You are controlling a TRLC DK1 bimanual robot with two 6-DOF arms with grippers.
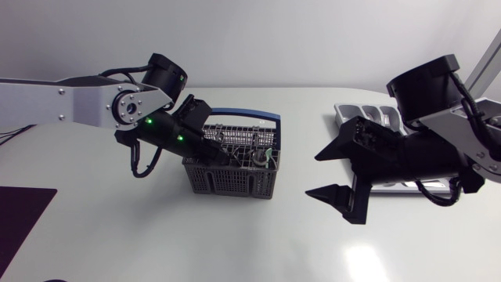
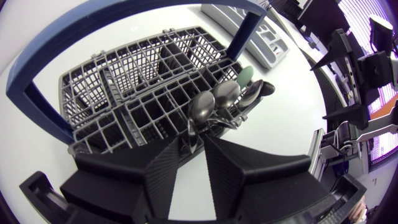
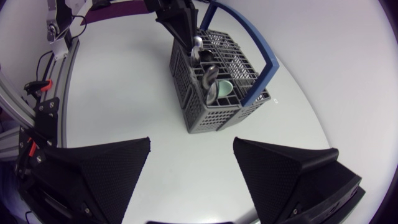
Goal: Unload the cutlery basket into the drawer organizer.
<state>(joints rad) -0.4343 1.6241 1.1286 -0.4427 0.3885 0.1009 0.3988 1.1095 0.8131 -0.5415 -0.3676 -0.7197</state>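
Left fingers (image 2: 158,168): slightly open beside a spoon (image 2: 201,107), with a clear gap between the tips. The spoon stands bowl-up in a compartment of the cutlery basket (image 1: 227,178), and the fingers are lowered inside the basket's rim. Close beside it, also bowl-up, stand further spoons (image 2: 227,93) and a pale green utensil (image 2: 247,74). The basket is grey mesh with a blue handle (image 1: 250,115) arched over it, and it rests on the white surface (image 1: 156,235).

Right fingers (image 3: 99,171): spread wide and holding nothing, above the surface between the basket and the drawer organizer (image 1: 366,113). The organizer lies partly covered by the right arm, well apart from the basket.
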